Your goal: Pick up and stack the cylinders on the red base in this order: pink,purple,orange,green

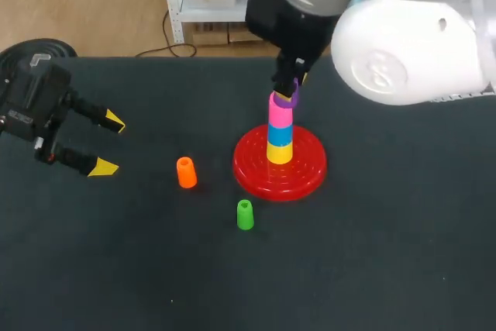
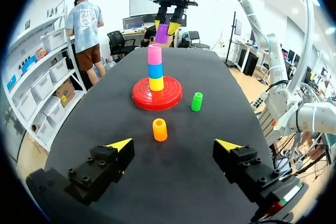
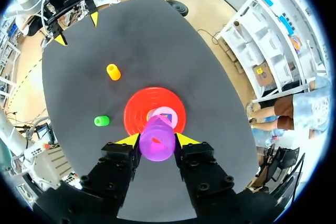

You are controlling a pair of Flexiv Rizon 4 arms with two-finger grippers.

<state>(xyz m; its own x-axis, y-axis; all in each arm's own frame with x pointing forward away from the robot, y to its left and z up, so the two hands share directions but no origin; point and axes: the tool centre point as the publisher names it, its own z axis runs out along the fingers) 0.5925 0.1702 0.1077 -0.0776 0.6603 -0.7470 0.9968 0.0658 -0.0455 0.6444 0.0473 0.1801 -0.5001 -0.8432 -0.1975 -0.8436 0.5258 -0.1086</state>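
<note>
Purple cylinder [image 3: 156, 141] is clamped by right gripper [image 3: 157, 140] just above pink cylinder [image 1: 280, 112]; left gripper [image 2: 174, 145] is held wide open, empty.

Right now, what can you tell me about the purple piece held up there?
The purple cylinder is a small, smooth, plastic-looking piece, clamped between the yellow fingertips of the right gripper. It hangs slightly tilted just over the pink cylinder that tops the stack on the red base; whether they touch is unclear.

The table [image 1: 403, 269] has a dark, matte, charcoal-black top that fills nearly the whole head view. Its far edge runs straight. The light is even and from overhead; shadows are soft and short. A few tiny pale specks dot the surface.
</note>
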